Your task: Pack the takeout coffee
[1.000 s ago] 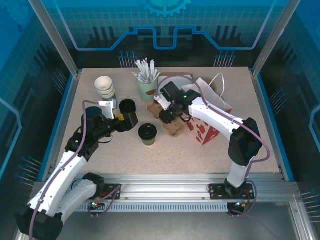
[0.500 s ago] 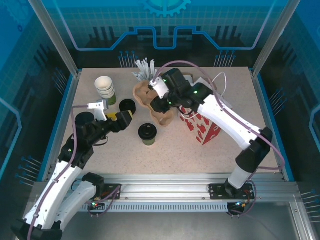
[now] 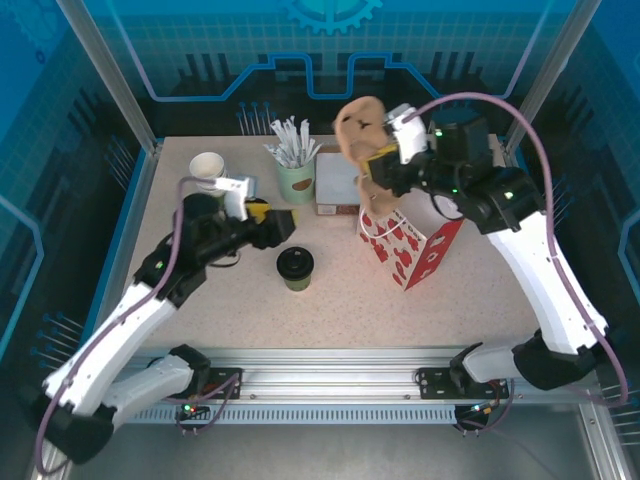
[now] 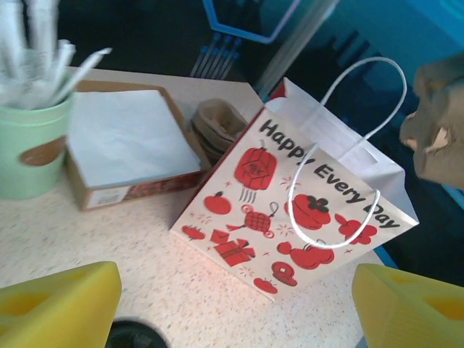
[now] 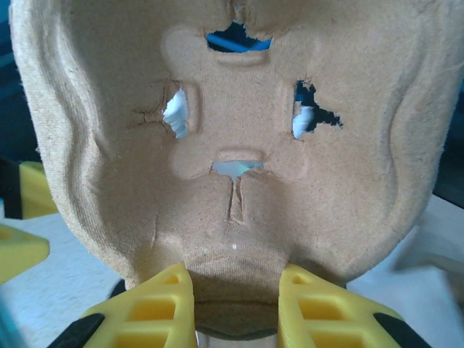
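Bright, even light from above falls on the pale table in the top view. Shadows beside the arms are short and soft, and the blue walls around are dimmer. From the left wrist, the bag is fairly sharp, with a faint pink glow on the table under it. The left fingers and the cup of sticks are blurred. From the right wrist, the tray is softly lit, with white light through its holes and a blurred background.

Rough matt brown pulp carrier, smooth white printed paper bag, speckled matt tabletop, black plastic lid
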Available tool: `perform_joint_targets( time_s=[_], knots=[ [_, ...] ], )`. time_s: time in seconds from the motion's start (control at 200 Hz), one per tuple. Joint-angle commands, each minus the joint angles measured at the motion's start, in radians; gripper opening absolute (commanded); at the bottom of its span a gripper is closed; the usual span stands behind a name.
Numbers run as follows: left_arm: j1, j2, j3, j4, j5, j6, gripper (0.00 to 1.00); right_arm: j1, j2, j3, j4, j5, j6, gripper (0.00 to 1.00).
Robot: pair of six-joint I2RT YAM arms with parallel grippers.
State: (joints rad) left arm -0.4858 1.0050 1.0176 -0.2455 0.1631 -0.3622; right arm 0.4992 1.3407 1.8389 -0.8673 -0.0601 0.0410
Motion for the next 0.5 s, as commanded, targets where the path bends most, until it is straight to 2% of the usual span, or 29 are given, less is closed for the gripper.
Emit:
perform_joint_targets(
  time_s=[0.0,0.195,0.495],
  knots=[
    [-0.032,0.159,0.139,0.030,0.025,0.134,0.84,-0.091,-0.051,-0.018,-0.050,0.021,-0.010,0.23],
    [-0.057,0.471,0.435,-0.049,0.099,0.271,0.84,-0.199,-0.086,-0.052,-0.076,0.010,-0.013,0.22],
    [-0.077,0.893,0.930,-0.279,0.207,0.375,0.83,-0.257,-0.108,-0.106,-0.078,-0.002,-0.015,0.23]
  ],
)
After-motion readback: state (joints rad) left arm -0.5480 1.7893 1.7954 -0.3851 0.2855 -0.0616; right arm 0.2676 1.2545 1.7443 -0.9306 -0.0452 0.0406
